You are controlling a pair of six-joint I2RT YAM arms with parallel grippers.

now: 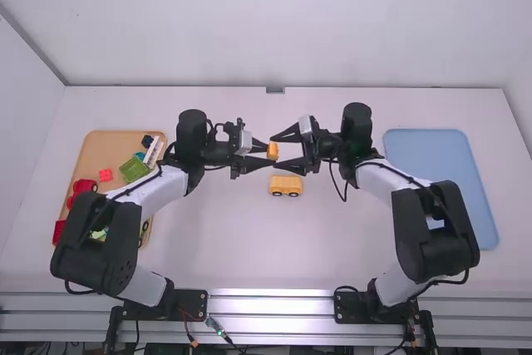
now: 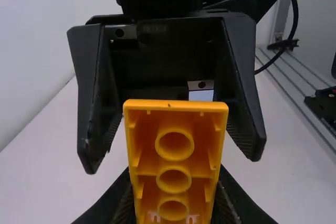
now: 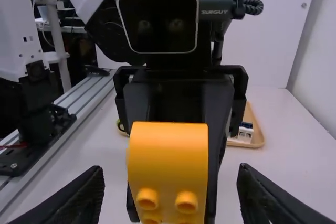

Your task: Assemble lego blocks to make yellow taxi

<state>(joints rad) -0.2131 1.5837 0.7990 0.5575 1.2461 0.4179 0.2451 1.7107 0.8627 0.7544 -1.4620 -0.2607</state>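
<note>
pinching the orange block (image 1: 273, 152), left fingers (image 1: 257, 162) face right fingers (image 1: 288, 134) (spread wide) flanking it.

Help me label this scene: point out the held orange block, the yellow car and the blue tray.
Orange block (image 3: 168, 153): right wrist view, smooth face.
Yellow car (image 1: 286, 183): high view, body side.
Blue tray (image 1: 426, 154): high view, bare floor.

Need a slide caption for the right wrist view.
Left gripper holding a rounded, studded orange plastic block between the open jaws of the right gripper.
</note>
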